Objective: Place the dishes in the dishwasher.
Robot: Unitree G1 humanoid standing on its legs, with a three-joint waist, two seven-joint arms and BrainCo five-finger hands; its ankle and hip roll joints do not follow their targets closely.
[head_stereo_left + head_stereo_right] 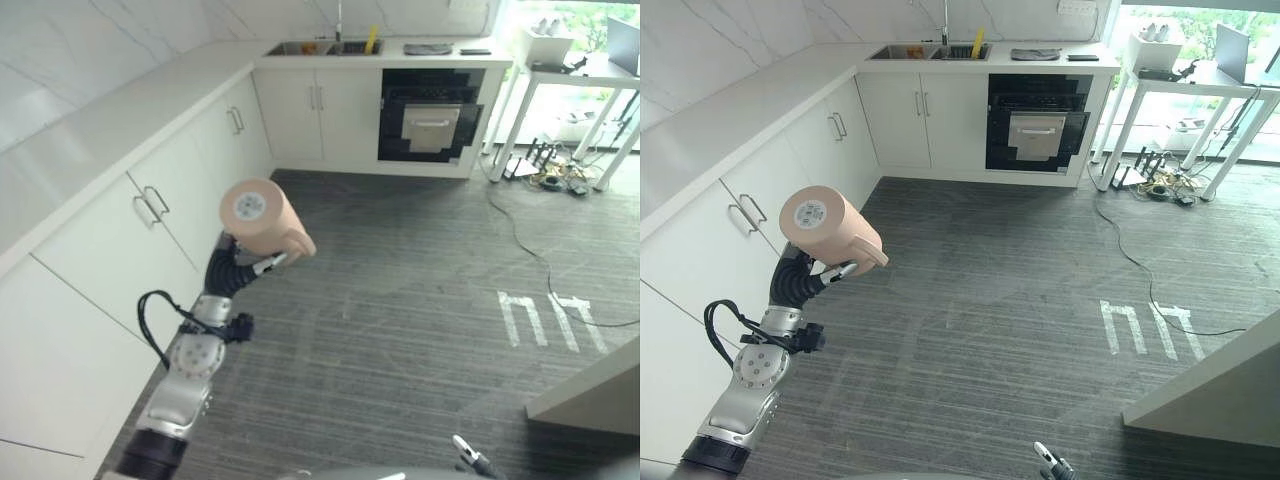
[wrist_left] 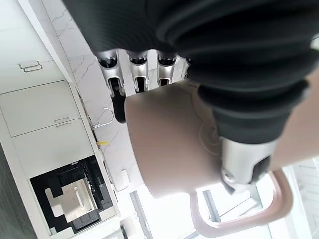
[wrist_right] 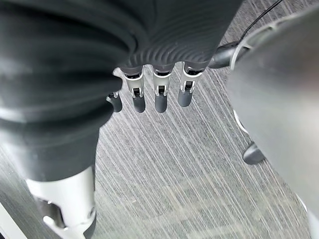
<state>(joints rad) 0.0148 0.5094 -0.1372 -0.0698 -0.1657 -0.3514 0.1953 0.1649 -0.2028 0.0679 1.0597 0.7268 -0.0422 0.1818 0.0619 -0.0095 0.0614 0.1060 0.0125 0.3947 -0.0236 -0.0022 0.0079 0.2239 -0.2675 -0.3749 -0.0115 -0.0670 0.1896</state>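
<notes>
Left wrist view gives me the clearest read: my left hand [image 2: 234, 124] has a pale pink mug [image 2: 169, 149] in its grasp, fingers [image 2: 142, 74] curled over the mug's body and the thumb pressed against the side by the handle [image 2: 239, 219]. From the head cameras I see that mug [image 1: 258, 214] held up in the air on its side, its round base turned toward me and the handle pointing toward the open floor. It hangs just off the white lower cabinets [image 1: 150, 215] that run along my left under a white counter [image 1: 110, 120].

My right hand [image 3: 149, 97] hangs low over the floor, fingers relaxed and only loosely bent, holding nothing.

Across the room, well apart from the mug, I see the dark open appliance [image 1: 432, 115] set into the far cabinet run, its front panel pulled out. A sink [image 1: 320, 47] sits in the counter above and to its left. Nothing stands on the grey striped floor [image 1: 400, 300] between; a thin cable [image 1: 530, 250] trails across it from a white table [image 1: 580, 75] at the far right, and white tape marks [image 1: 545, 318] lie nearer me.
</notes>
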